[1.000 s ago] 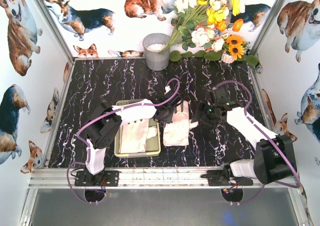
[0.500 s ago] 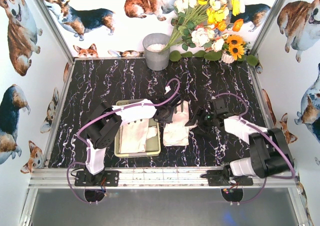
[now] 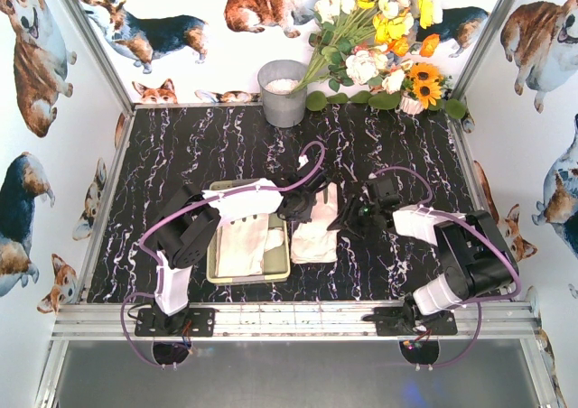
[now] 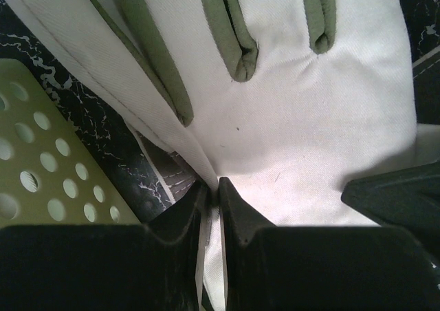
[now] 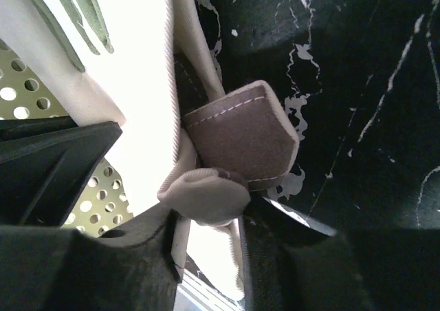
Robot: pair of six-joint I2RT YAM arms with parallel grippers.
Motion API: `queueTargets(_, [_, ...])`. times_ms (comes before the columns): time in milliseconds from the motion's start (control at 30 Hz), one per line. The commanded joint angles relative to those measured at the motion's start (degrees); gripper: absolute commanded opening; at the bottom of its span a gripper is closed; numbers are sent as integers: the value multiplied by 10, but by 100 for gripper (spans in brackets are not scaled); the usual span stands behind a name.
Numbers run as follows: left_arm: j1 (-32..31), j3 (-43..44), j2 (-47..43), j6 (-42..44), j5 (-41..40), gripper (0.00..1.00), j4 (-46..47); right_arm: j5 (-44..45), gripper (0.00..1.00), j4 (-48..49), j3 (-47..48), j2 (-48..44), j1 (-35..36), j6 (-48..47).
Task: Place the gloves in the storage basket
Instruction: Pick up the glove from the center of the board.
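A cream-white glove lies on the black table just right of the pale yellow-green storage basket. The basket holds other gloves. My left gripper is shut on the glove's far left edge; in the left wrist view its jaws pinch the white fabric beside the basket's perforated wall. My right gripper is at the glove's right edge. In the right wrist view it is closing on a bunched fold of the glove, beside a brown leather flap.
A grey metal bucket stands at the back of the table, with a bunch of artificial flowers to its right. Corgi-print walls close in three sides. The left gripper's body shows close in the right wrist view.
My right arm has folded in and moved left to the glove's right edge, and the glove has shifted slightly left. The left arm has not moved.
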Motion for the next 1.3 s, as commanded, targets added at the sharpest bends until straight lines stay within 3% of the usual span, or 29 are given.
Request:
queueTargets(0, [9,-5,22,6,5,5,-22,26,26,6,-9,0,6,-5])
queueTargets(100, [9,-9,18,7,4,6,-20,28,3,-5,-3,-12,6,-10])
queueTargets(133, [9,-10,16,7,5,8,-19,32,0,-11,-2,-20,6,-10])
queueTargets(400, [14,63,-6,60,-27,43,-67,58,0,-118,24,-131,-16,-36])
queueTargets(633, [16,83,-80,55,34,65,-43,85,0,-263,71,-244,-55,-87])
queueTargets(867, [58,5,-187,-10,158,76,29,68,0,-324,133,-319,-59,-120])
queueTargets(1067, [115,-83,-285,-84,278,88,124,-22,0,-334,197,-360,-59,-128])
queueTargets(1167, [143,-132,-333,-141,337,100,201,-76,0,-317,232,-373,-59,-121])
queueTargets(1267, [163,-154,-355,-190,397,100,248,-124,0,-279,258,-381,-59,-97])
